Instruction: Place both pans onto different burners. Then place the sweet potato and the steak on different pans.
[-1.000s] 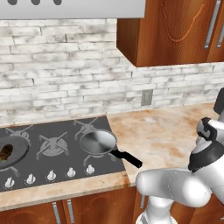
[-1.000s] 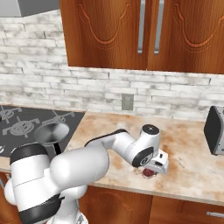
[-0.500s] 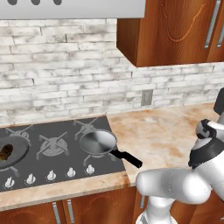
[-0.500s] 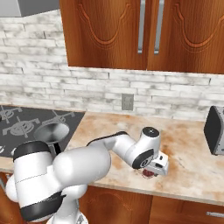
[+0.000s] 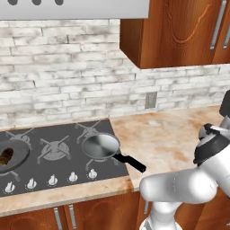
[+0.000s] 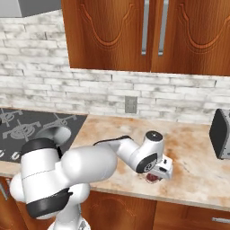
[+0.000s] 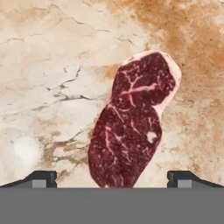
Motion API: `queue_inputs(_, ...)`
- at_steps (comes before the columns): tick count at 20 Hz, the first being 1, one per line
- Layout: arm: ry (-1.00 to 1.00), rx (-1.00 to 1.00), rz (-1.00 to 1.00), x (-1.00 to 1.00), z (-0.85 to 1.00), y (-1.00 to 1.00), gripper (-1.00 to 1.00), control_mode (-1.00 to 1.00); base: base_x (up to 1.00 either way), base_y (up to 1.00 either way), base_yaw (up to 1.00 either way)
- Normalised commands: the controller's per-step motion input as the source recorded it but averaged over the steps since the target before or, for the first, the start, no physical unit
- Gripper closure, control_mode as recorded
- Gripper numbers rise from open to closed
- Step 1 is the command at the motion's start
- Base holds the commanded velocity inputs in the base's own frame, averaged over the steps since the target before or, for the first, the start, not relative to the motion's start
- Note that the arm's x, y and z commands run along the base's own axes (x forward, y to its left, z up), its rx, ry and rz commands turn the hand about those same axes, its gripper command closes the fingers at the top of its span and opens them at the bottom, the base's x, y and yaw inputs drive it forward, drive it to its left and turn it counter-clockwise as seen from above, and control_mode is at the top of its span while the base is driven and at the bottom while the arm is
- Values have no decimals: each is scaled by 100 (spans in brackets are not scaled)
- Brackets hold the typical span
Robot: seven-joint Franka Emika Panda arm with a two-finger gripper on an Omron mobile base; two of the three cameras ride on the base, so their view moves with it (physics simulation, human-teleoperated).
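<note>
A: Where's the steak [image 7: 133, 124]?

B: Flat on the marbled beige surface [image 7: 52, 65], straight under the hand. In the hand view it lies lengthwise between the two dark fingers [image 7: 41, 177], which stand wide apart, one at each side of it, gripping nothing. From the right base view a dark red bit of it [image 6: 153, 178] peeks out beneath the gripper [image 6: 158, 173], which hangs low over the surface near its front edge.

A: And the pans?

B: Both on the cooktop [image 5: 67, 155]. The steel pan [image 5: 100, 146] sits on the right-hand burner, its long black handle [image 5: 130, 162] pointing out past the cooktop's corner towards the front. The black skillet [image 5: 11, 155] is on the burner at the far left, with the sweet potato [image 5: 6, 156] lying inside it. The middle burner [image 5: 55, 148] between them is bare.

A: How far is the steak from the steel pan?

B: Well apart; the pan is at the cooktop's right side and the steak lies out on the open surface, towards the dark toaster [image 6: 220, 134].
</note>
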Motion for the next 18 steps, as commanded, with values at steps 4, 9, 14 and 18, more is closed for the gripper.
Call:
queue_inputs(4,0,0,0,6,-11,-22,-100,-100,0,0,0)
queue_inputs(9,0,0,0,11,-6,-5,-100,-100,0,0,0)
queue_inputs(14,0,0,0,8,-4,0,-100,-100,0,0,0)
queue_inputs(18,0,0,0,0,-20,0,-100,-100,0,0,0)
